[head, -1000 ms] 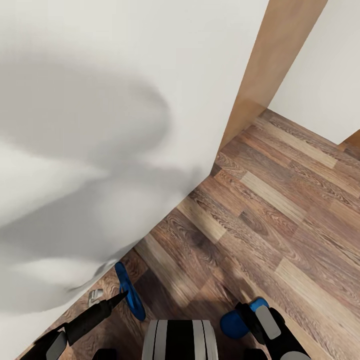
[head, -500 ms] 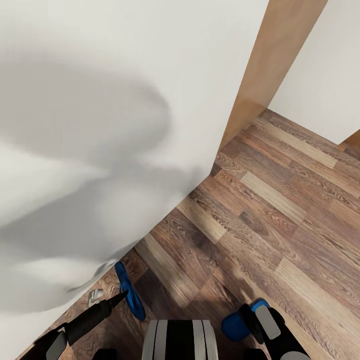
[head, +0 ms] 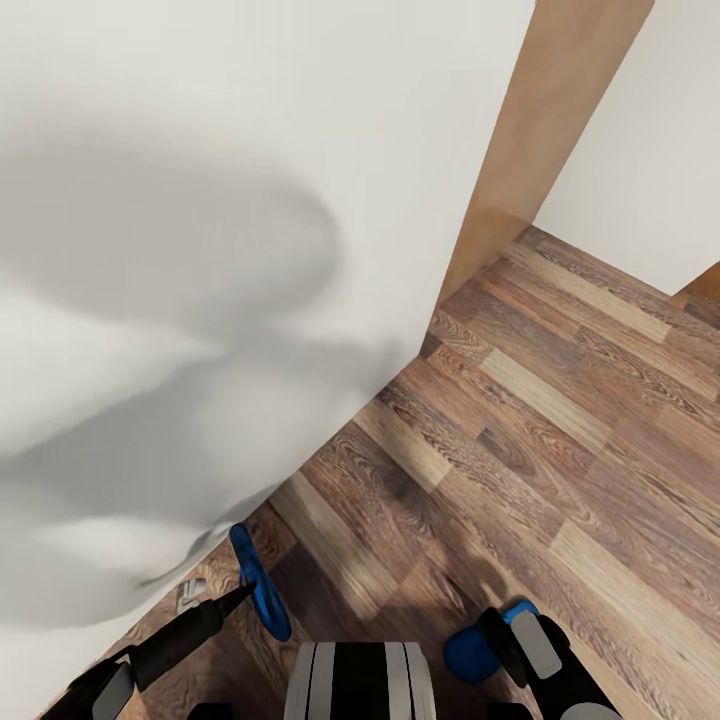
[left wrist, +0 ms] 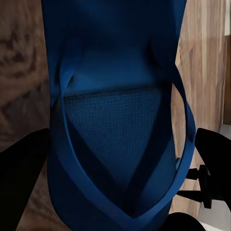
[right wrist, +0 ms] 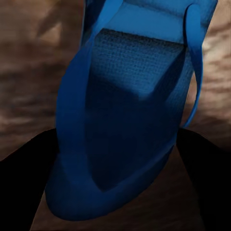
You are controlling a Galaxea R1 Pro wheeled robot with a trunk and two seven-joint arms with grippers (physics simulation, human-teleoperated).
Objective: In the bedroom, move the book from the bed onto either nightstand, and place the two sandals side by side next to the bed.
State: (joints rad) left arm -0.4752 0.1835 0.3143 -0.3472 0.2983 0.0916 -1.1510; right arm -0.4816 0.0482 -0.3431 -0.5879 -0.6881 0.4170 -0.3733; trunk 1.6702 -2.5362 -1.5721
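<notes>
The bed's pale mattress [head: 200, 250] takes up the left of the head view, with its brown headboard [head: 540, 130] at the upper right. My left gripper [head: 238, 598] is shut on one blue sandal [head: 258, 590], held edge-on just above the floor beside the bed. In the left wrist view that sandal [left wrist: 115, 125] lies strap-side up between dark fingers [left wrist: 21, 183]. My right gripper [head: 505, 635] is shut on the other sandal [head: 470, 648], low at the right. The right wrist view has this sandal [right wrist: 130, 120] lying between its fingers [right wrist: 207, 183]. The book and the nightstand are out of view.
Brown wood-plank floor [head: 520, 440] runs along the bed's side towards a white wall [head: 640, 170]. A small grey fitting [head: 190, 593] lies on the floor at the mattress edge. A sliver of brown wood [head: 705, 282] shows at the right edge. My base [head: 360, 680] is at the bottom.
The whole head picture has shifted very slightly. The right gripper and its sandal sit a little lower in the view. The left arm and its sandal have stayed put.
</notes>
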